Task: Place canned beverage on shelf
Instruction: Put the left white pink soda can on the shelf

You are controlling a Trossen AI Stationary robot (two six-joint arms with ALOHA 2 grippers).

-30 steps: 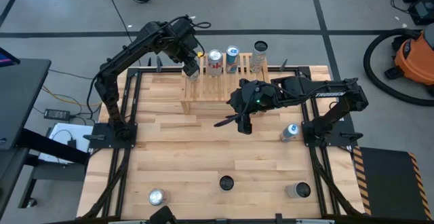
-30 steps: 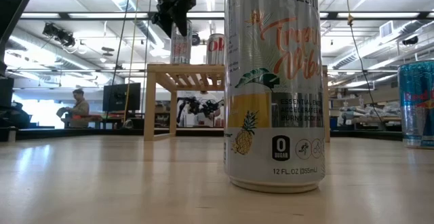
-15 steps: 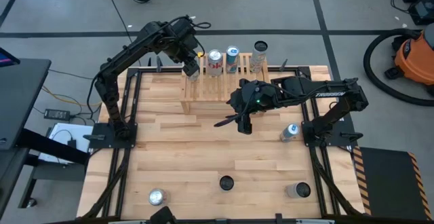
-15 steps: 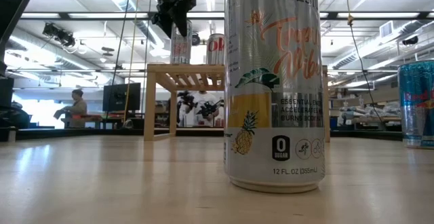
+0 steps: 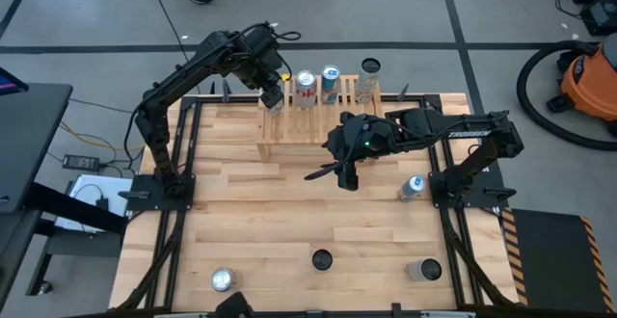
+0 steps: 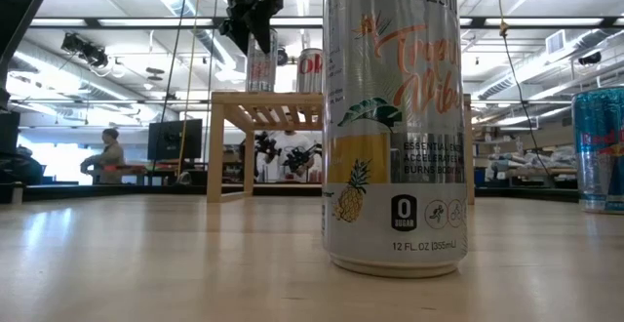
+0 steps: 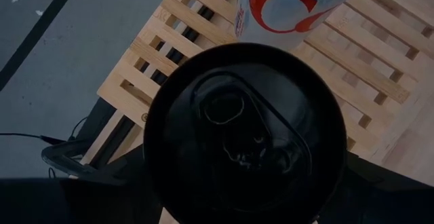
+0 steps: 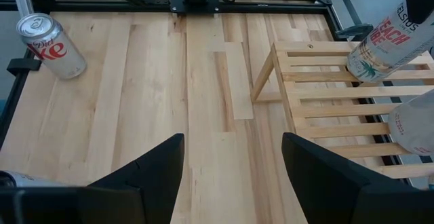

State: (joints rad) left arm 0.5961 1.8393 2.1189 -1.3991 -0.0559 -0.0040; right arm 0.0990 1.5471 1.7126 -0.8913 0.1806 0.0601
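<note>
**Over the shelf's left end: can in the grip, release pending**

At the far edge of the table, the left gripper (image 5: pixel 273 94) hangs over the left end of the light slatted wooden shelf (image 5: pixel 318 125) with its fingers closed around a slim dark-topped beverage can (image 7: pixel 244 132). We judge the can to be at or just above the slats; contact cannot be confirmed.

Risks noted:
- The held can stands close beside the red-and-white can (image 5: pixel 306 86) on the shelf. A sideways drift on release could knock that neighbour.
- The can sits near the shelf's end. If its base lands on a gap between slats or off the edge, it may tilt or fall.

The right gripper (image 5: pixel 339 171) waits above the table in front of the shelf, fingers apart and empty.

Views compared: the left wrist view shows the can's top and the slats beneath, but hides the base. The low view shows the can upright at the shelf's top, which the overhead view cannot give. A tall yellow-printed can (image 6: pixel 394 117) blocks much of the low view
</note>
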